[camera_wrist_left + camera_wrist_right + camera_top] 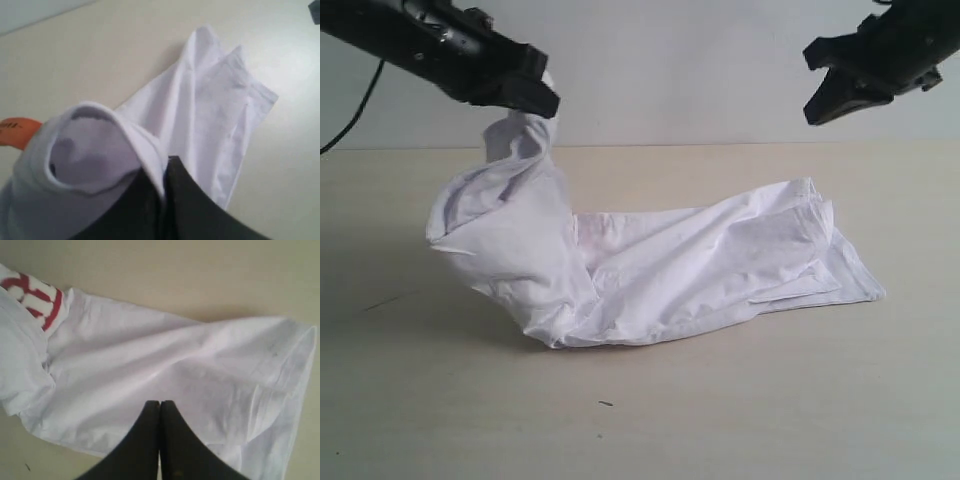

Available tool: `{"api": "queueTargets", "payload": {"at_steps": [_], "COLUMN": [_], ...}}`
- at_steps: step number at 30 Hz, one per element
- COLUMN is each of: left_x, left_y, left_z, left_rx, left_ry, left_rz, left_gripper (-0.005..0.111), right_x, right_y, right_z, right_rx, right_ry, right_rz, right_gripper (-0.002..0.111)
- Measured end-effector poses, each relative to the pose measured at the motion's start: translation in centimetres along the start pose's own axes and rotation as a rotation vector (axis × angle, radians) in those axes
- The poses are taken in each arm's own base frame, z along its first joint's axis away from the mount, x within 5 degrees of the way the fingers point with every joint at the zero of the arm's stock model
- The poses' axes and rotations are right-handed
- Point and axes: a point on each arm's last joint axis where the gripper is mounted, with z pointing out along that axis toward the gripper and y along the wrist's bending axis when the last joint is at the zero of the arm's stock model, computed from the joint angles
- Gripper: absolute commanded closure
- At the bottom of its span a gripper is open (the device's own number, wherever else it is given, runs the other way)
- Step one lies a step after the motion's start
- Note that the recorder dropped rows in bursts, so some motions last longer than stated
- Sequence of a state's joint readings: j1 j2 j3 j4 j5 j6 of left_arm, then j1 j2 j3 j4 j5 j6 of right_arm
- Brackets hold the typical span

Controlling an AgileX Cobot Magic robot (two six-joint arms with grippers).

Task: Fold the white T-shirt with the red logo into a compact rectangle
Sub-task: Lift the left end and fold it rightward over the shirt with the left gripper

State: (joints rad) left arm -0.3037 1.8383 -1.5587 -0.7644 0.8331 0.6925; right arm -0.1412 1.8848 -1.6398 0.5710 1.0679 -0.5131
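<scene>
The white T-shirt (650, 270) lies crumpled across the table, and its left part is pulled up into the air. My left gripper (542, 98) is shut on that raised cloth, with a fold of the white T-shirt (150, 150) pinched between the jaws. An orange neck tag (17, 131) shows beside the lifted bunch. My right gripper (820, 105) hangs shut and empty above the shirt's right end. In the right wrist view part of the red logo (37, 297) shows on the white T-shirt (165, 365) above and to the left of the closed jaws of the right gripper (160, 404).
The beige table (720, 400) carries the shirt, with bare surface in front and at both sides. A pale wall (670, 70) stands behind. A black cable (350, 115) hangs at the far left.
</scene>
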Motion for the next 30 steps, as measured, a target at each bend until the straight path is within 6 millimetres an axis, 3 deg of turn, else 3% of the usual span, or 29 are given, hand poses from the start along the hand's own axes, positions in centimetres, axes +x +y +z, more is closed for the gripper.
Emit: {"api": "queueTargets", "payload": {"at_steps": [3, 7, 13, 18, 21, 26, 30], "left_x": [-1.3, -2.1, -2.2, -1.5, -0.7, 1.0, 1.4], "left_y": [-2.5, -5.0, -7.4, -9.4, -11.0, -13.6, -13.6], "left_z": [1.6, 5.3, 11.9, 16.3, 18.6, 21.7, 23.6], "left_rx": [0.032, 0.074, 0.142, 0.189, 0.218, 0.259, 0.261], "left_ry": [-0.024, -0.035, -0.028, -0.014, 0.008, 0.046, 0.052], "left_rz": [0.049, 0.074, 0.08, 0.093, 0.12, 0.161, 0.143], "left_gripper": [0.107, 0.107, 0.107, 0.106, 0.098, 0.068, 0.072], "right_x": [-0.4, -0.5, -0.3, -0.4, -0.4, -0.3, -0.3], "right_y": [0.7, 1.4, 2.5, 3.3, 3.5, 3.6, 3.7], "right_z": [-2.1, -3.8, -5.7, -6.8, -7.0, -7.0, -6.9], "right_rx": [0.027, 0.043, 0.043, 0.029, 0.023, 0.011, -0.003], "right_ry": [-0.057, -0.09, -0.114, -0.146, -0.153, -0.144, -0.142], "right_rz": [-0.02, -0.031, -0.044, -0.047, -0.046, -0.044, -0.039], "right_gripper": [0.108, 0.108, 0.108, 0.108, 0.108, 0.108, 0.108]}}
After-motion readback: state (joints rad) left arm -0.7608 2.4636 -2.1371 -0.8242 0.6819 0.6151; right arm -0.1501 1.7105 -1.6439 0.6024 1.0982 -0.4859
